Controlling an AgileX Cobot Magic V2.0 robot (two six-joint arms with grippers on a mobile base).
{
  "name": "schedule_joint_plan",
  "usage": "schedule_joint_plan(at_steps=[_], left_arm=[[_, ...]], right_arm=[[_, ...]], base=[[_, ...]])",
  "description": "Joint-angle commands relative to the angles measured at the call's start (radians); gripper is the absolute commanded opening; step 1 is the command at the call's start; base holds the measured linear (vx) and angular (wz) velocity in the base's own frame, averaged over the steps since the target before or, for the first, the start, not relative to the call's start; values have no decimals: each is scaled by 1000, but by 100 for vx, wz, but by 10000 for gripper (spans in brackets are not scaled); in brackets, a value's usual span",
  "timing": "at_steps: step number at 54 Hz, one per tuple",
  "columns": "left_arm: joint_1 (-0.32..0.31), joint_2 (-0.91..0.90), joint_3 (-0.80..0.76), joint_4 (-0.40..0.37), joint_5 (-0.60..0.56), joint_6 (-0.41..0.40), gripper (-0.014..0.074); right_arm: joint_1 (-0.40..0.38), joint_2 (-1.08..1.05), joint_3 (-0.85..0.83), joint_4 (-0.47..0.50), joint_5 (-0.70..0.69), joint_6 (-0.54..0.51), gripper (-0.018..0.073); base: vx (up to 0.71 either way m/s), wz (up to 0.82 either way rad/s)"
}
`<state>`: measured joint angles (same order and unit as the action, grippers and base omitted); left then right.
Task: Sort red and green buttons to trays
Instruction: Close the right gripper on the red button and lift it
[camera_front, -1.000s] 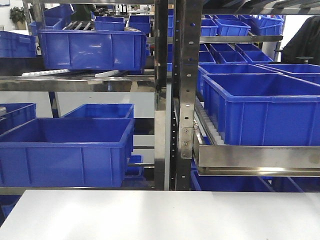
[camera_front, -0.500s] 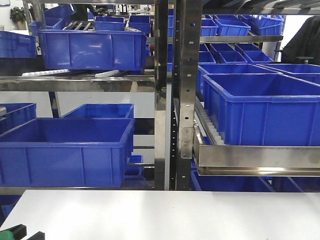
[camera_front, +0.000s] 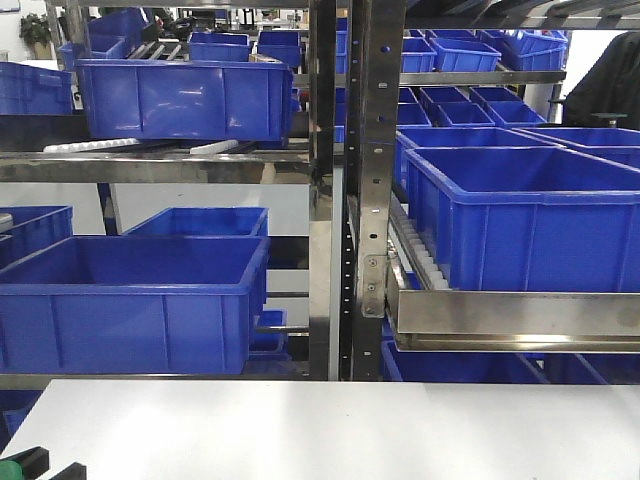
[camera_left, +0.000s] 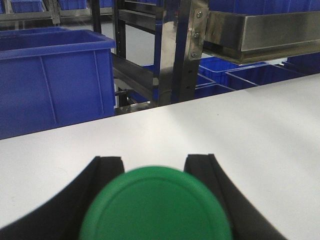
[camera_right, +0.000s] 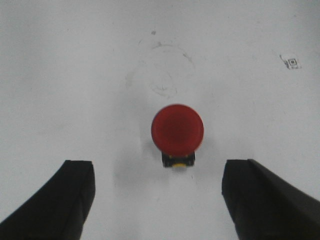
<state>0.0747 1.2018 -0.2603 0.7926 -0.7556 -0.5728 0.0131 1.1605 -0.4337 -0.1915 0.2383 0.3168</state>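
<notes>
On your left, the left gripper (camera_left: 155, 167) has its jaws clenched on the green button (camera_left: 155, 207). The domed cap fills the gap between the black fingers (camera_left: 102, 187) and hides where they bite, so you cannot judge how deep the hold is. A shallow pinch on that rounded cap could let it squirt out when the arm swings.

In the front view this gripper pokes in at the bottom left corner of the white surface (camera_front: 330, 430), close to its edge. A drop there may roll off the side. A drop further back could run toward the blue crates (camera_front: 130, 290) and the steel rack (camera_front: 360, 200) behind the surface.

Neither of the trays shows in any view, so you would be carrying blind until one appears. The likeliest mistake is setting green down in the wrong one.

On your right, the right gripper (camera_right: 158, 172) hangs over the red button (camera_right: 177, 127) with its jaws released and spread wide, touching nothing. The button stands upright on its small dark base, apart from both fingers and slightly nearer the right-hand one. If you close from here, that finger will probably meet it first and push or tip it, since the cap is wider than the base. Come down too far and the fingertips may strike the surface.
</notes>
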Motion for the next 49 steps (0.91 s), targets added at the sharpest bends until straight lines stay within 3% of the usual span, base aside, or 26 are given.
schedule_joint_plan(at_steps=[1, 17, 22, 30, 49], left_arm=[[2, -23, -19, -32, -77, -10, -6], [2, -23, -19, -32, -77, -10, -6], [2, -23, -19, -32, -78, -10, -6], [2, -23, -19, -32, -79, -10, -6], [2, -23, -19, -33, -78, -10, -6]], right_arm=[[-6, 53, -94, -34, -46, 18, 574], [-10, 170, -134, -163, -38, 126, 574], [-57, 210, -134, -197, -43, 196, 574], [-126, 241, -136, -208, -142, 201, 574], [-36, 276, -142, -218, -155, 172, 574]], base=[[0, 0], [0, 0], [0, 0], [0, 0], [0, 0]])
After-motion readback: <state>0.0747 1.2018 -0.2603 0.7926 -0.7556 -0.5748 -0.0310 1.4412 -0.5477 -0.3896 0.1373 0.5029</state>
